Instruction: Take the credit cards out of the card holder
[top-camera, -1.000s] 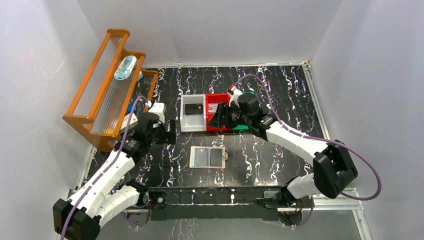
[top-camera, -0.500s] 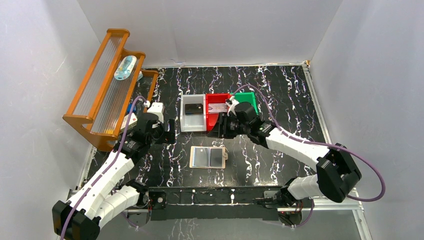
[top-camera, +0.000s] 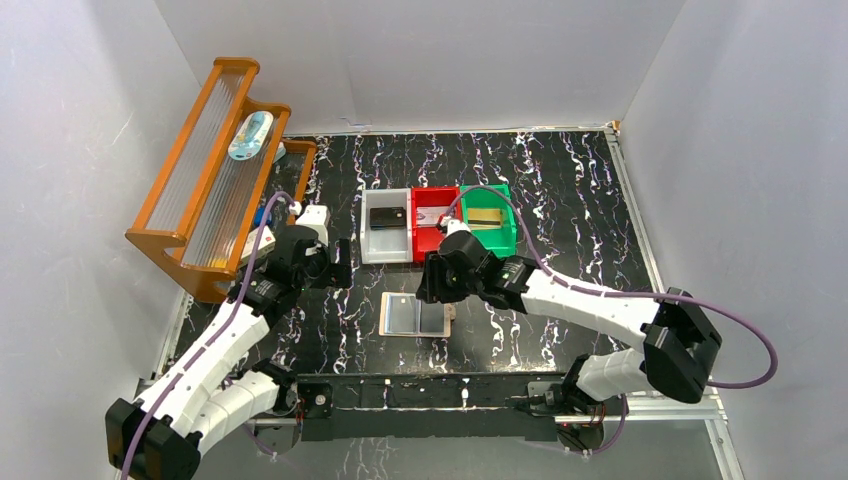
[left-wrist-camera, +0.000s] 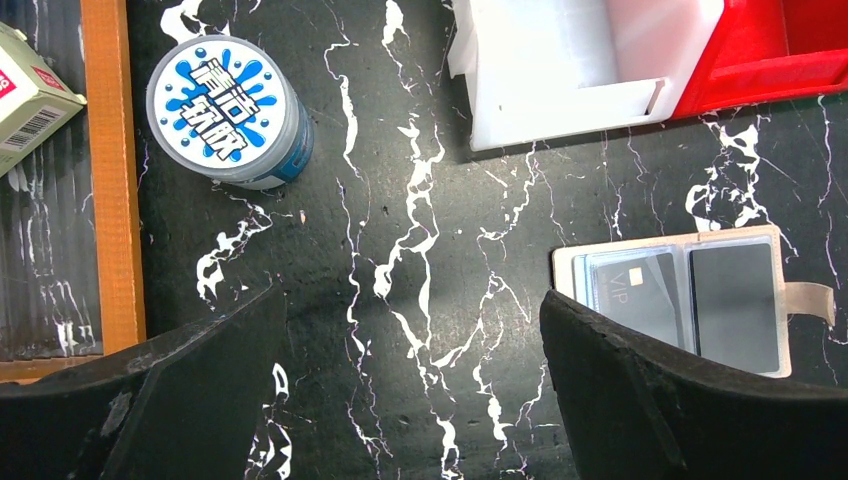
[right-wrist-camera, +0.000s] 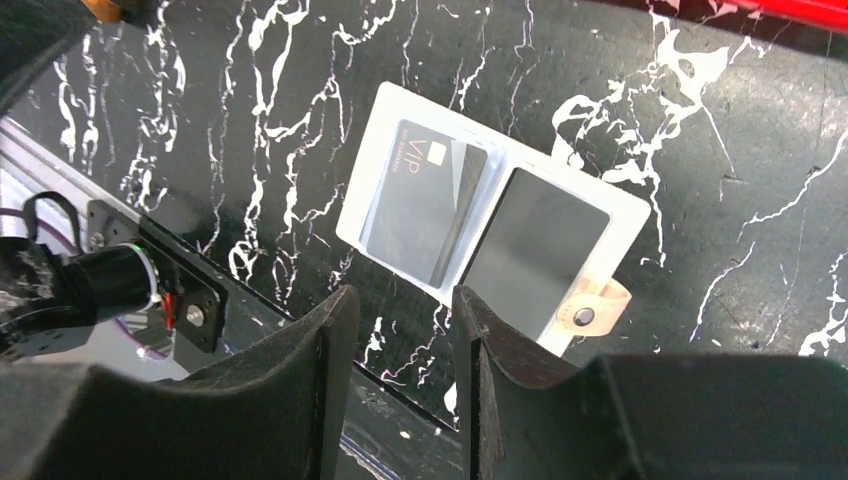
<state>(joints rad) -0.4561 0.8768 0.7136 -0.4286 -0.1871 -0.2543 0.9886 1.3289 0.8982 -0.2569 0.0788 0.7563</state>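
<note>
The tan card holder (top-camera: 416, 315) lies open and flat on the black marbled table, its strap tab to the right. Its pale blue pockets hold a dark VIP card (right-wrist-camera: 420, 215) and a second dark card (right-wrist-camera: 535, 260). My right gripper (top-camera: 432, 280) hovers just behind and above the holder; its jaws (right-wrist-camera: 403, 300) stand a little apart and hold nothing. My left gripper (top-camera: 335, 268) is wide open and empty, left of the holder (left-wrist-camera: 680, 300). A black card (top-camera: 386, 216) lies in the white bin, a card (top-camera: 436, 214) in the red bin, and a gold card (top-camera: 485, 217) in the green bin.
The white bin (top-camera: 385, 247), red bin (top-camera: 436, 192) and green bin (top-camera: 508, 225) stand in a row behind the holder. An orange rack (top-camera: 210, 170) stands at the left, with a round blue-and-white tub (left-wrist-camera: 228, 110) and a small box (left-wrist-camera: 25, 95) by it. A metal rail (top-camera: 430, 390) runs along the near edge.
My right gripper has drawn back from over the red bin toward the near side and now hangs by the card holder. The left arm has not moved.
</note>
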